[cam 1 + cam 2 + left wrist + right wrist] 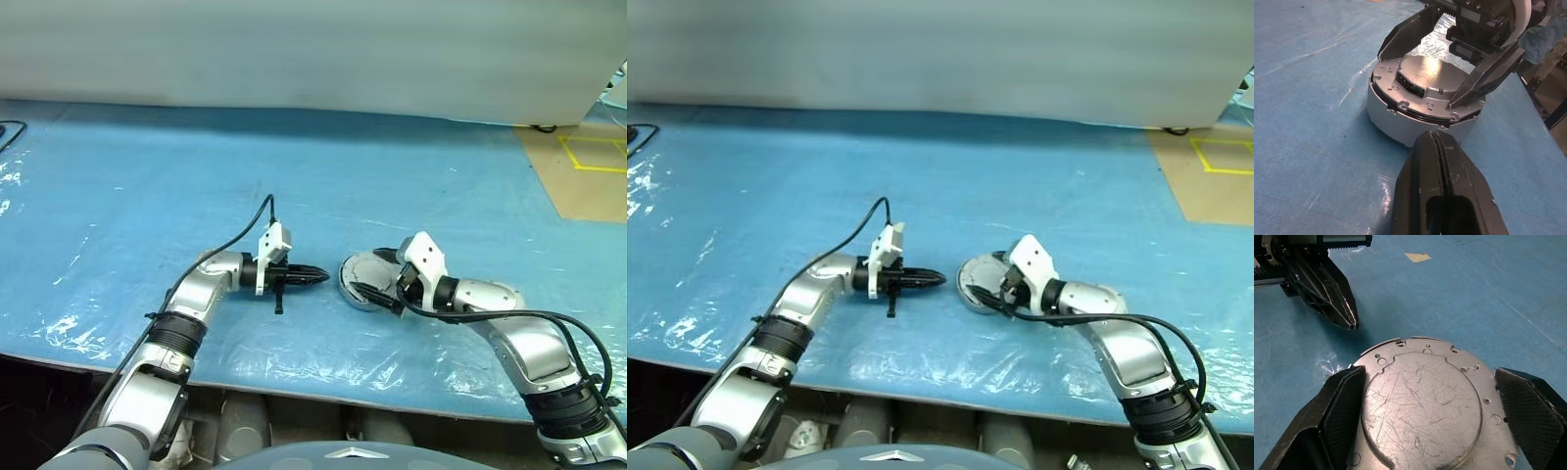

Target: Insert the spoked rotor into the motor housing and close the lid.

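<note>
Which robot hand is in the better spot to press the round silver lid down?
The right gripper, probably: its open fingers already sit on either side of the lid. The left gripper is shut, pointing at it from beside, apart.

The lid (1422,404) is cut off at the right wrist view's edge. The motor housing (1400,120) is partly hidden behind the left end effector (1442,166); its interior is covered.
</note>
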You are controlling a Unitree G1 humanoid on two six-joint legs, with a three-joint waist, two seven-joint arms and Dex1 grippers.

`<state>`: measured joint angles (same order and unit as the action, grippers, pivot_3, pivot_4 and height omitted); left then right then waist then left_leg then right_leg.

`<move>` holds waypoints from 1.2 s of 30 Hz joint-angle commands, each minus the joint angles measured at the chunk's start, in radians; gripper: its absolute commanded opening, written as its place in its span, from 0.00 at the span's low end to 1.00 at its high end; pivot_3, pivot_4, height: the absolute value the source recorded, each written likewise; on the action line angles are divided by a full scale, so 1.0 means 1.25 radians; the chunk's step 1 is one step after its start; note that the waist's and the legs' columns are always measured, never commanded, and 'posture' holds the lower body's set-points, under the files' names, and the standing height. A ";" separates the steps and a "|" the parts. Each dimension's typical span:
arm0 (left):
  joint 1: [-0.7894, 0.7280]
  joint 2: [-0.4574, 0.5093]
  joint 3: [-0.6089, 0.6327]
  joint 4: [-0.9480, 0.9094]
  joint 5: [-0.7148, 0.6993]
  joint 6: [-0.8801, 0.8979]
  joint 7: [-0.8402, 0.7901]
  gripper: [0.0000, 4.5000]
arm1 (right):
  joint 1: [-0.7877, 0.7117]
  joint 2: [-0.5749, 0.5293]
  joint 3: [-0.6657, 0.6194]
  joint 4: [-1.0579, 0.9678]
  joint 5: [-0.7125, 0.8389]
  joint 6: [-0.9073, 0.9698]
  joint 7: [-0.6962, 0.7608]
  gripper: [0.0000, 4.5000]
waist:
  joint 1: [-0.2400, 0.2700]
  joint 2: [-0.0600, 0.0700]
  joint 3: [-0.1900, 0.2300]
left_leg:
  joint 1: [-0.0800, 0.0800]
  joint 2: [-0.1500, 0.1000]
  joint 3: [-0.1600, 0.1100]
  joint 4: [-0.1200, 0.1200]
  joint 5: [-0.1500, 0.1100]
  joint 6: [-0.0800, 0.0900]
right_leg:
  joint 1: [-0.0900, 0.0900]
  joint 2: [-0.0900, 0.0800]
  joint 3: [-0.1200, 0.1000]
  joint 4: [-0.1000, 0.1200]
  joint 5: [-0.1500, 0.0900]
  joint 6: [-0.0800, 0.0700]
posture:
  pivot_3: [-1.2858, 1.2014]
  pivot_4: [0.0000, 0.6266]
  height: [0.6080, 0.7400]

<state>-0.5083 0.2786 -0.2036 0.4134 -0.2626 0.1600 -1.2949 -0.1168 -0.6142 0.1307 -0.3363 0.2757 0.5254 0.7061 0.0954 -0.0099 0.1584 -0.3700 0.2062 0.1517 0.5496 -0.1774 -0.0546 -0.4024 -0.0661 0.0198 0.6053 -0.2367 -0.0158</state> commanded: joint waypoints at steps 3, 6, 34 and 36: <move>-0.005 0.005 0.001 -0.006 0.003 -0.017 0.004 0.00 | 0.022 -0.016 0.021 0.013 -0.024 0.003 0.013 0.99 | 0.000 0.000 0.000 | 0.000 0.000 0.000 0.000 0.000 0.000 | 0.000 0.000 0.000 0.000 0.000 0.000 | 0.52 0.24 1.00; -0.007 0.006 0.002 0.000 0.008 -0.022 0.005 0.00 | 0.033 -0.019 0.025 0.008 -0.021 0.003 0.023 0.91 | 0.000 0.000 0.000 | 0.000 0.000 0.000 0.000 0.000 0.000 | 0.000 0.000 0.000 0.000 0.000 0.000 | 0.52 0.24 1.00; -0.010 -0.003 -0.005 0.013 0.027 -0.041 0.011 0.00 | -0.029 0.059 0.055 -0.016 -0.059 0.075 -0.058 0.66 | -0.003 0.000 0.000 | 0.001 0.000 0.000 0.000 0.000 0.000 | 0.000 0.000 0.001 0.000 0.000 0.000 | 0.52 0.24 1.00; -0.010 -0.003 -0.004 0.016 0.029 -0.043 0.010 0.00 | -0.024 0.046 0.057 -0.012 -0.068 0.075 -0.055 0.66 | -0.002 0.000 0.000 | 0.001 0.000 0.000 0.000 0.000 0.000 | 0.000 0.000 0.001 0.000 0.000 0.000 | 0.52 0.24 1.00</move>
<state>-0.5085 0.2750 -0.2086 0.4383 -0.2228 0.1255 -1.2821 -0.1659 -0.5382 0.1843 -0.3611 0.2167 0.6064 0.6366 0.0926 -0.0099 0.1584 -0.3690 0.2062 0.1520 0.5499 -0.1773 -0.0547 -0.4024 -0.0658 0.0208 0.6059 -0.2367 -0.0158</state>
